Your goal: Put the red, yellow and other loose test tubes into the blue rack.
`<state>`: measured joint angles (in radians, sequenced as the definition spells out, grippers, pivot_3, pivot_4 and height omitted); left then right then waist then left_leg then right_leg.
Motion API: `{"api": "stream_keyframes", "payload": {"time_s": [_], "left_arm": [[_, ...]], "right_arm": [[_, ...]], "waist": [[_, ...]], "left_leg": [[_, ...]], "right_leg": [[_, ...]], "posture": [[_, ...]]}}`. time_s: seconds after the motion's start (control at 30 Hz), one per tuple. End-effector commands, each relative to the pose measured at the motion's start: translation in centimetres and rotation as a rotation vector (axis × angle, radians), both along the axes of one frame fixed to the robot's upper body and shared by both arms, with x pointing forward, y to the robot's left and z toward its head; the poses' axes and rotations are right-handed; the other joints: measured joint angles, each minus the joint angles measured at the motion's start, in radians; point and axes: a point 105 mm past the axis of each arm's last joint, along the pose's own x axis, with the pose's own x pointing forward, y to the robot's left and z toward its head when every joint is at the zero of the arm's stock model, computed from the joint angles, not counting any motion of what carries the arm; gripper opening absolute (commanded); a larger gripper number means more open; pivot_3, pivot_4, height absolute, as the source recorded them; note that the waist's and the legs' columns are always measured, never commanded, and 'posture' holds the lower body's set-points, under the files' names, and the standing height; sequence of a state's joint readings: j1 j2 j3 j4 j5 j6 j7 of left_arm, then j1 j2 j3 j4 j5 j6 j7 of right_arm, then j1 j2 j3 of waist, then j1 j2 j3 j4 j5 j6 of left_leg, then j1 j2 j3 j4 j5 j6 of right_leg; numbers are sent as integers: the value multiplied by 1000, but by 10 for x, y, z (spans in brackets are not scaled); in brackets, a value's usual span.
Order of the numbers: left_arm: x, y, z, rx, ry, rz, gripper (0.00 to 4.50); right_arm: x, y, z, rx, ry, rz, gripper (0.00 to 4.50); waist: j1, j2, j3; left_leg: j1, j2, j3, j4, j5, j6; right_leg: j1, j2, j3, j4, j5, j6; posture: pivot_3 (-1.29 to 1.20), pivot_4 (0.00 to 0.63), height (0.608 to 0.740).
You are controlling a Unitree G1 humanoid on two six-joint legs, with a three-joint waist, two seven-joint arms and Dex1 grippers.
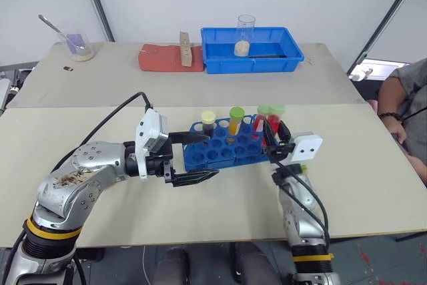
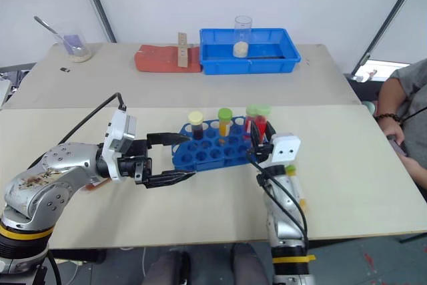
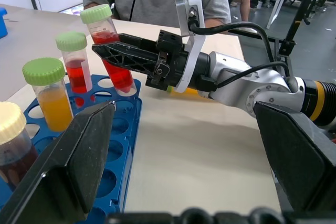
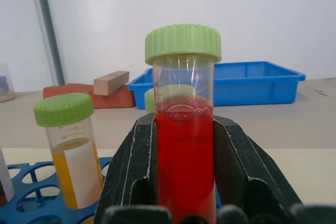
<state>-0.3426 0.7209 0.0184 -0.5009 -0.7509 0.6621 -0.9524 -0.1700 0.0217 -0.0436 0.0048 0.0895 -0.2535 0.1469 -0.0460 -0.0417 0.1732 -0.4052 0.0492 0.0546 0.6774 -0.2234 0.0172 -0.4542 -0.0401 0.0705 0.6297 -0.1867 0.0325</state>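
Observation:
The blue rack [image 1: 227, 150] stands mid-table. In it stand a dark tube with a cream cap [image 1: 208, 122], a yellow tube with a green cap [image 1: 235, 120] and a red tube with a green cap [image 3: 74, 62]. My right gripper [image 1: 272, 135] is shut on a second red, green-capped tube [image 4: 185, 145], held tilted with its lower end at the rack's right end; I cannot tell whether it sits in a hole. My left gripper [image 1: 212, 156] is open, its fingers [image 3: 79, 166] held sideways above the table by the rack's left end.
A blue tray [image 1: 287, 58] holding a tall clear beaker [image 1: 245, 35] stands at the back, beside a red block [image 1: 160, 58] with a wooden piece [image 1: 184, 49]. A small beaker with a spoon [image 1: 79, 46] is far left. A person [image 1: 408, 108] sits at the right edge.

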Motion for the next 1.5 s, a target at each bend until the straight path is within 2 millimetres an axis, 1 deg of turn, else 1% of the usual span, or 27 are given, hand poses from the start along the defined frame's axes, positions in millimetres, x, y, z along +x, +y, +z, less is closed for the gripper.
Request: {"api": "stream_keyframes", "payload": {"time_s": [0.03,0.3,0.43,0.5,0.67,0.73,0.8,0.9,0.97,1.07,1.17,1.27,1.3,1.37,1.5], "left_arm": [[-7,-4,11,0,-42,-29,4500],[-8,-6,9,7,-39,-35,4500],[-7,-6,9,8,-40,-36,4500],[-6,-7,9,9,-42,-35,4500],[-5,-9,7,-2,-49,-23,4500],[-5,-11,7,-5,-52,-19,4500],[-5,-10,6,-7,-56,-9,4500],[-6,-9,4,6,-63,9,4500],[-7,-6,0,41,-74,16,4500],[-12,1,-6,95,-95,-7,4500],[-17,4,-14,153,-121,-39,4500],[-24,2,-18,176,-136,-96,4500],[-26,1,-19,180,-144,-120,4500],[-31,-2,-20,178,-153,-157,4500],[-42,-6,-24,184,-149,-210,4500]], "right_arm": [[-3,0,-12,7,31,-33,1023],[-8,-1,-19,-11,29,-92,1023],[-12,4,-16,-27,-1,-55,1023],[-13,2,-15,-17,-4,-55,2063],[-18,-4,-14,-88,26,-9,3759],[-24,-8,-14,-127,54,23,4429],[-35,-12,-11,-178,84,66,4429],[-54,-24,-1,-245,134,129,4429],[-67,-32,10,-280,177,168,4429],[-77,-44,16,-346,314,162,4429],[-80,-55,21,-360,437,131,4429],[-77,-68,17,-458,646,122,4429],[-75,-74,15,-467,719,119,4429],[-73,-81,13,-440,841,130,4429],[-72,-90,6,-412,1012,143,4429]], "waist": [[0,0,0],[1,0,0],[1,0,0],[1,0,0],[1,0,0],[3,0,0],[3,0,0],[4,0,0],[5,0,0],[2,0,0],[5,0,0],[6,0,0],[6,0,0],[7,-1,0],[11,-1,0]], "left_leg": [[0,0,0,0,0,0],[0,0,0,0,0,0],[0,0,0,0,0,0],[0,0,0,0,0,0],[-1,0,0,-1,0,0],[-1,0,0,-1,0,0],[-1,0,0,-1,0,0],[-1,0,0,-1,0,0],[-1,0,0,-1,0,0],[0,0,1,-1,0,0],[1,0,1,-1,0,0],[1,0,1,0,0,0],[0,0,2,0,0,0],[0,-1,2,0,0,0],[-3,-1,0,-1,0,1]], "right_leg": [[0,0,0,0,0,0],[0,0,0,0,-1,-2],[0,0,0,0,-1,-2],[0,0,0,0,-1,-2],[0,0,0,0,-1,-2],[0,0,0,0,-1,-2],[0,0,0,0,-1,-2],[0,0,0,-1,-2,-2],[0,0,0,0,-2,-2],[-1,0,0,0,-3,-3],[0,0,0,1,-4,-5],[-1,0,0,0,-4,-5],[-1,-1,1,0,-3,-4],[0,-2,1,-2,-3,-4],[-1,-1,0,-4,-4,-3]], "posture": [[0,150,740],[0,150,740],[0,150,740],[0,150,740],[0,150,740],[0,150,740],[0,150,740],[0,150,740],[0,150,740],[0,150,740],[0,150,740],[0,150,740],[0,150,740],[0,150,740],[0,150,740]]}}
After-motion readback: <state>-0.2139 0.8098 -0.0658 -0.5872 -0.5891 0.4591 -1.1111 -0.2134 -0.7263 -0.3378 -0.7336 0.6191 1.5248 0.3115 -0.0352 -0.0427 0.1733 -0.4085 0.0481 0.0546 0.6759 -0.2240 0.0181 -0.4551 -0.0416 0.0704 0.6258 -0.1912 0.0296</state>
